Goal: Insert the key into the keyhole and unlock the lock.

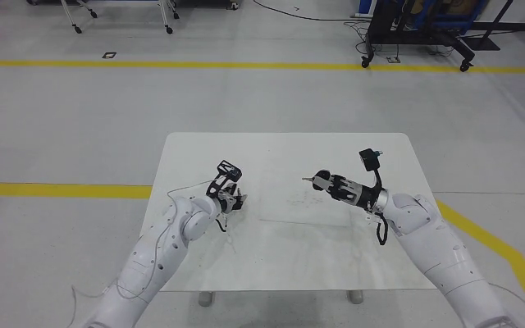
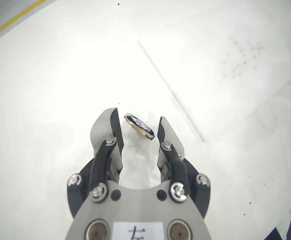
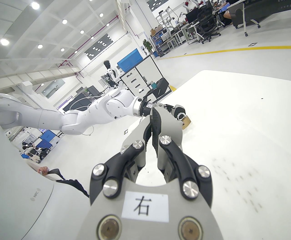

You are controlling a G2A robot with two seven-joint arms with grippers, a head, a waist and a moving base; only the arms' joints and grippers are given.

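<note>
Lock, small and brass, sits on the white table between the spread fingers of the left gripper. They flank it without clamping. One corner of the lock lies just beside a pad, and whether they touch I cannot tell.

Well apart from the lock, across a stretch of bare tabletop, the right gripper hangs above the surface. Its fingers are pressed together on the key, whose thin tip pokes out toward the lock.

A straight seam crosses the table near the lock, with a patch of dark specks beyond it.

Round the table is a pale grey floor with yellow lines. Far behind the lock stand a drawer cabinet and desks with office chairs.
</note>
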